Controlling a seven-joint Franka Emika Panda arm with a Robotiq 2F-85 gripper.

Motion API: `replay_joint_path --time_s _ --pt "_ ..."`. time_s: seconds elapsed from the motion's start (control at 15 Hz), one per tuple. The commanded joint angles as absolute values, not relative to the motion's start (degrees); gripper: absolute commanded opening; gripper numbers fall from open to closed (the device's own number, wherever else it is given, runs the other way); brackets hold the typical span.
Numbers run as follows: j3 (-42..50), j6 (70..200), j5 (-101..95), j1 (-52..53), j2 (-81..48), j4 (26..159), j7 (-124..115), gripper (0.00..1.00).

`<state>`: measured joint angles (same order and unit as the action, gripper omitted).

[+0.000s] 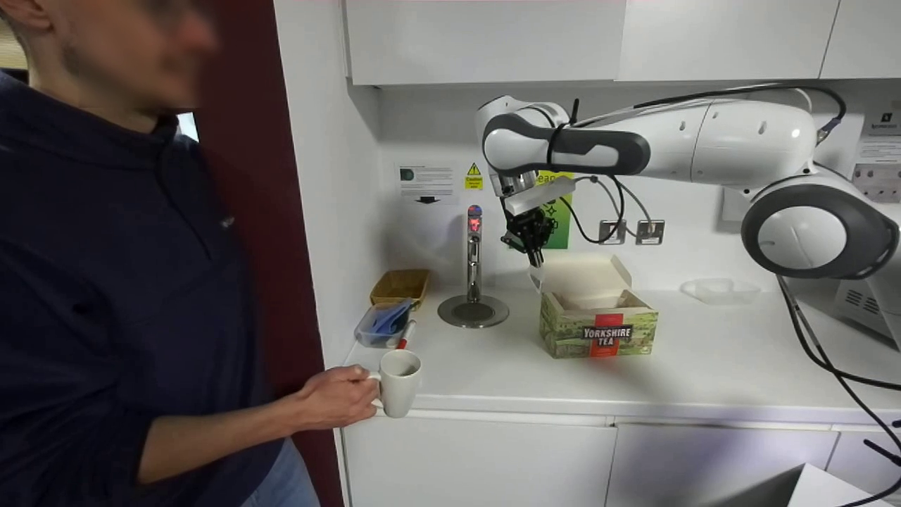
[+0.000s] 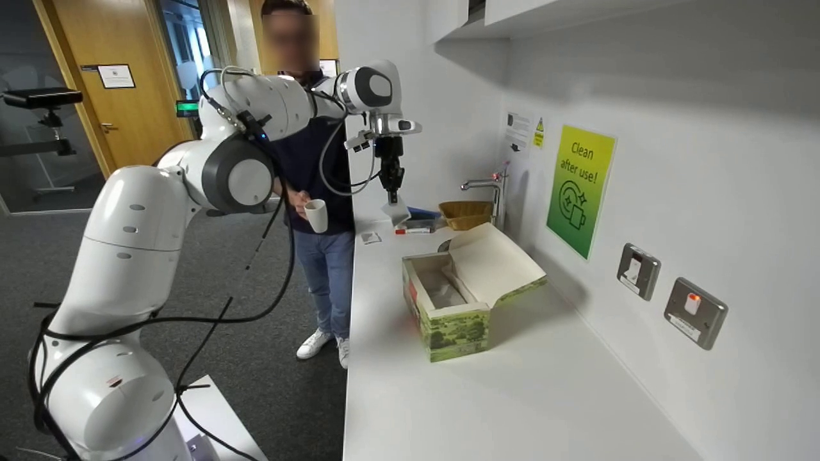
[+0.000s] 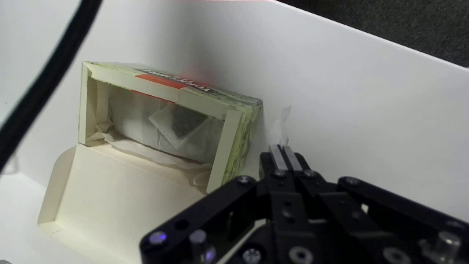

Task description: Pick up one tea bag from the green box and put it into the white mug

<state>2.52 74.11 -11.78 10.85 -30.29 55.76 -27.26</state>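
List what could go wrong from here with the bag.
1. Slip: the gripper pinches the tea bag at its top and the rest hangs free, so it might work loose in transit.
2. Moving target: the white mug is held by a person's hand, so it could shift at release.
3. Miss: the mug is out in front of the counter, so a stray bag may hit the floor.

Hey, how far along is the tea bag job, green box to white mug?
Done: a tea bag is out of the open green box, hanging outside it. In hand: the end effector is shut on it, above the counter. Left: bring it over the white mug, which a person's hand holds some way off, and let go.
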Motion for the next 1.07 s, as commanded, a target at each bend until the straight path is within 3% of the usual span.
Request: replay_joint_path --time_s 0.0,1.0 --pt "2.7 70.6 -13.8 12.2 -32.7 50.3 -26.1 0.0" --pt "2.7 70.7 -17.6 17.8 -33.4 50.7 -25.7 0.0"
